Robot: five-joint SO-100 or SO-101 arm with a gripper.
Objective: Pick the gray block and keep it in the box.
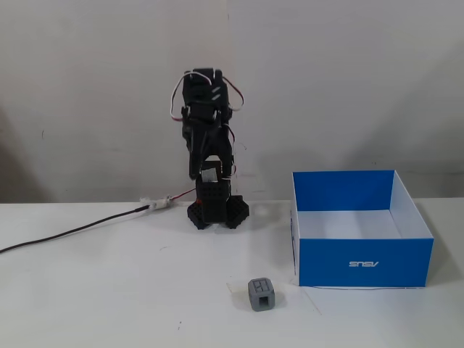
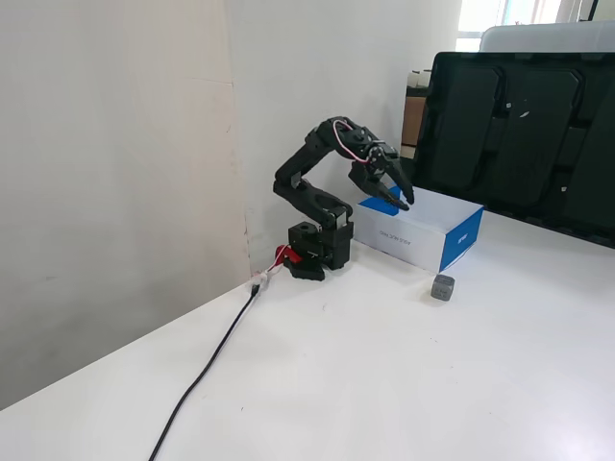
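The gray block is a small cube with recessed faces; it sits on the white table just left of the box's front corner, and it also shows in the other fixed view. The box is open-topped, blue outside with a white ASUS logo, and its white floor is bare; it shows in the other fixed view too. The black arm stands folded at the back by the wall. My gripper hangs raised in the air, well behind the block and beside the box. Its jaws are apart and hold nothing.
A black cable runs from the arm's base across the table to the left, and it shows in the other fixed view. A large dark plastic panel stands behind the box. A plain wall is right behind the arm.
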